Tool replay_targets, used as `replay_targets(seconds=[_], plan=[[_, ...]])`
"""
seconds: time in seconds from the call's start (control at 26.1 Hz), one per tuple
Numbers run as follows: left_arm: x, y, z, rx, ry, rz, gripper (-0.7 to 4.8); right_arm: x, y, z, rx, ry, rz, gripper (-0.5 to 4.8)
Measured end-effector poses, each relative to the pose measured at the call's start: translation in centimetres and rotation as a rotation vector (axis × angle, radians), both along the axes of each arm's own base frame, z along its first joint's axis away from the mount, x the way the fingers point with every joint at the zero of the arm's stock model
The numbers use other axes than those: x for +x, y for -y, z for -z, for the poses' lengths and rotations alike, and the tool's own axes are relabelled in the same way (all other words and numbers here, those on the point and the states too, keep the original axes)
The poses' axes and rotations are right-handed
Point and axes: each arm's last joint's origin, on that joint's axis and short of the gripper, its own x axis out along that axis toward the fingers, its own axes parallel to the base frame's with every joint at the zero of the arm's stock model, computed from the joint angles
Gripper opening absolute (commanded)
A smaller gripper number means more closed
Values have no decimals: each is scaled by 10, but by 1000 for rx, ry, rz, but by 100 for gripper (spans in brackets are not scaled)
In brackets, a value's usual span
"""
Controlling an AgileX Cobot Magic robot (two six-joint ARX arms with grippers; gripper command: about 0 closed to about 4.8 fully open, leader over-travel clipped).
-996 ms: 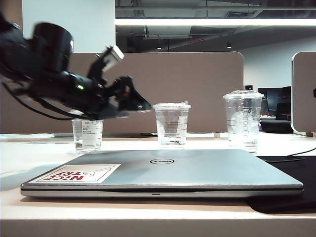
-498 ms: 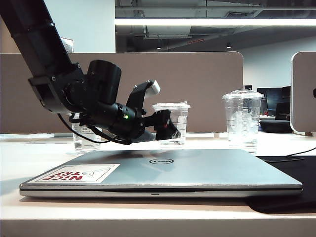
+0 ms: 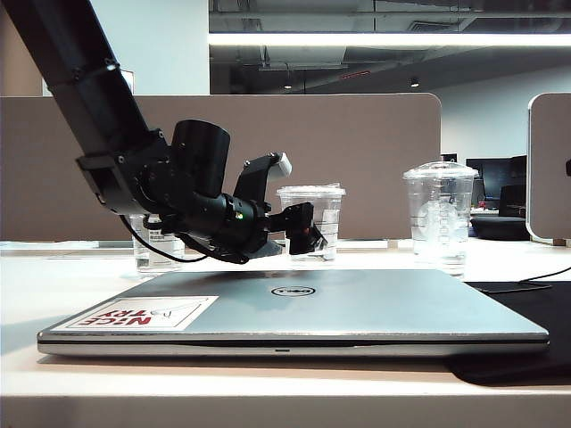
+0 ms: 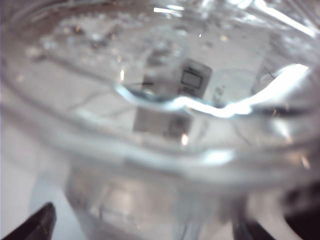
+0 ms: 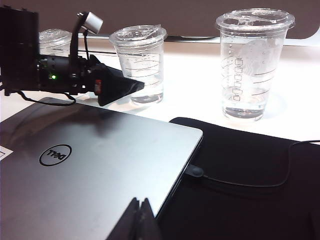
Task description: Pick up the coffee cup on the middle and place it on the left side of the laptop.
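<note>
The coffee cup [image 3: 326, 209], clear with a flat lid and thin dark lines, stands upright in the middle behind the laptop [image 3: 375, 305]. My left gripper [image 3: 307, 237] is open and low above the laptop's far edge, right up against the cup's left lower side. In the left wrist view the blurred coffee cup [image 4: 165, 120] fills the picture, and the left gripper [image 4: 160, 228] shows a dark fingertip [image 4: 41, 226] at one side of it. In the right wrist view the left gripper [image 5: 131, 86] points at the coffee cup [image 5: 142, 62]. My right gripper [image 5: 141, 208] is shut and empty over the laptop [image 5: 75, 160].
A smaller clear cup with a white label [image 3: 157, 248] stands at the back left, partly behind the left arm. A taller domed-lid cup [image 3: 439, 218] is at the back right. A black mat [image 5: 240, 195] with a cable [image 5: 240, 183] lies right of the laptop.
The left arm has swung down and to the right, from above the labelled cup to the middle cup, its gripper open throughout. The right arm has not moved.
</note>
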Motion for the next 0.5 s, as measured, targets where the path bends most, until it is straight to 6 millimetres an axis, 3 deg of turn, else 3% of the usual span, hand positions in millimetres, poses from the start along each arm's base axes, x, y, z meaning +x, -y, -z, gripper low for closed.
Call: replay_targets(seconds=[0.5], plan=[[18, 11, 10, -42, -15, 48, 479, 0, 0, 0, 0, 0, 0, -5]])
